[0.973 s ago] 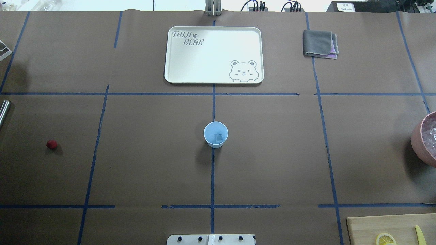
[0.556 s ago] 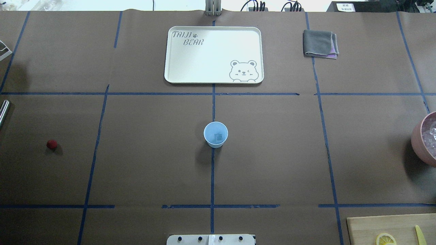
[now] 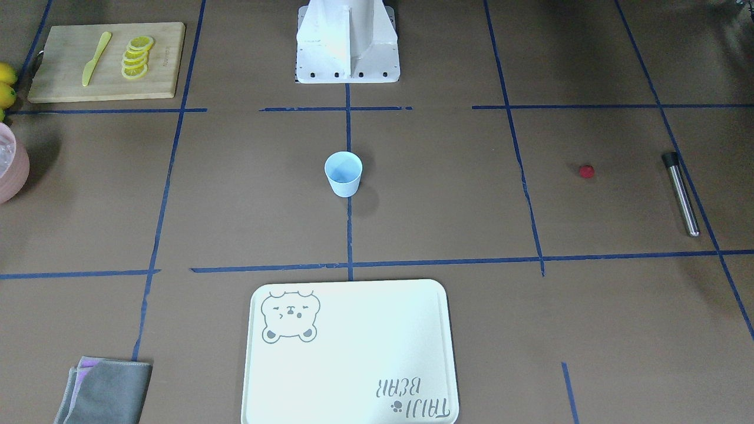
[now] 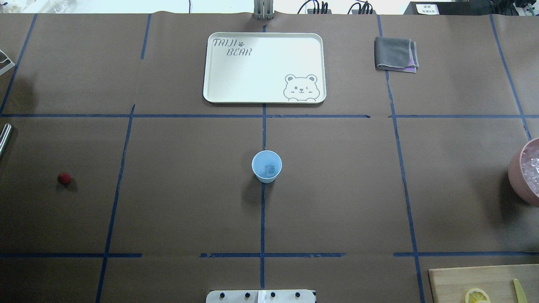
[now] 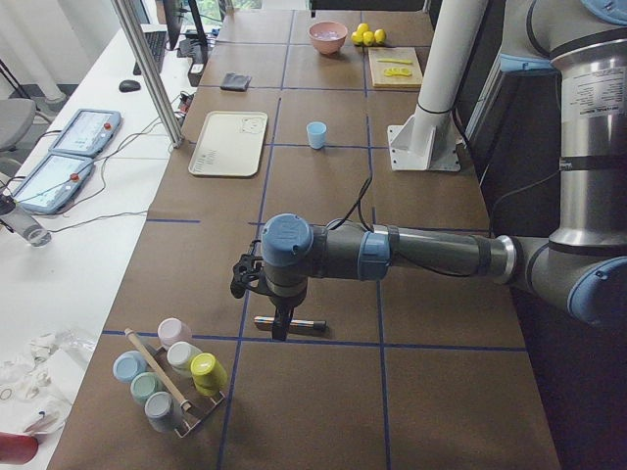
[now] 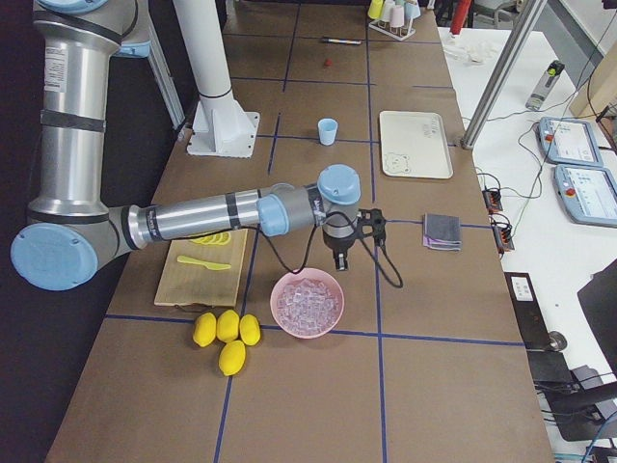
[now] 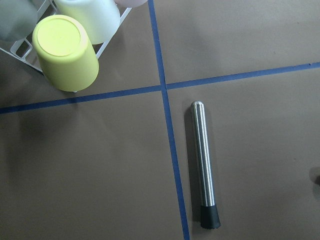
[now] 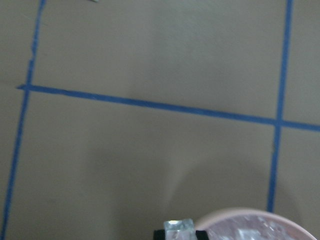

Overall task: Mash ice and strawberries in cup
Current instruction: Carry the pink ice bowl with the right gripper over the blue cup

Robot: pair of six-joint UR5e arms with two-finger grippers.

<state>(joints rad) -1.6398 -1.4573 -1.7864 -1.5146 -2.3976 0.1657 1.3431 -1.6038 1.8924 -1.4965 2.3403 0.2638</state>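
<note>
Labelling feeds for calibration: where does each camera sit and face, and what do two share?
Front-facing: across the table, facing the robot's pedestal; no arms.
Overhead: behind the robot, down on the cup; pedestal edge only.
Exterior left: table's left end; left arm above steel rod.
Exterior right: right end; right arm by pink bowl.
Left wrist: down on the rod; no robot parts.
Right wrist: down beside the bowl; right pincer tips at bottom.
Shared: cup, tray, strawberry in front-facing and overhead.

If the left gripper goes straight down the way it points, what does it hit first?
Most likely the steel muddler lying flat on the table. The left gripper hangs just above it, though the exact alignment is unclear.
</note>
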